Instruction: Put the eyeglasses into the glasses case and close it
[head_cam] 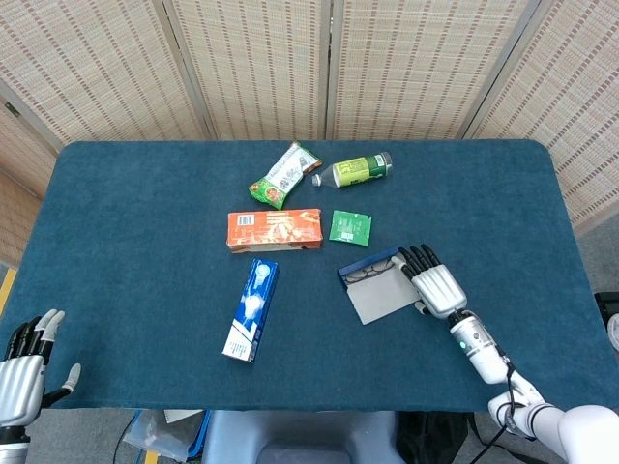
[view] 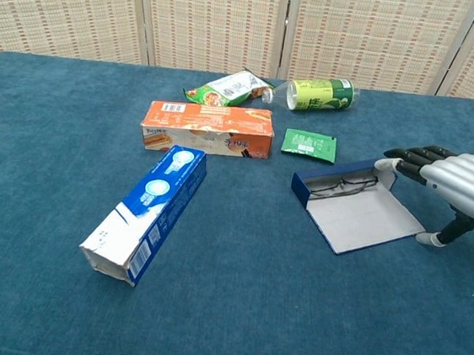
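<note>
The blue glasses case lies open on the table, its grey lid flap flat toward me. The dark-framed eyeglasses lie inside its tray. My right hand hovers flat at the case's right end, fingers spread and holding nothing, fingertips near the tray's right corner and thumb by the flap's edge. My left hand hovers open at the near left corner of the table, seen only in the head view.
An orange box, a blue-white light bulb box, a green sachet, a green snack bag and a green bottle lie on the blue table cloth. Woven screens stand behind.
</note>
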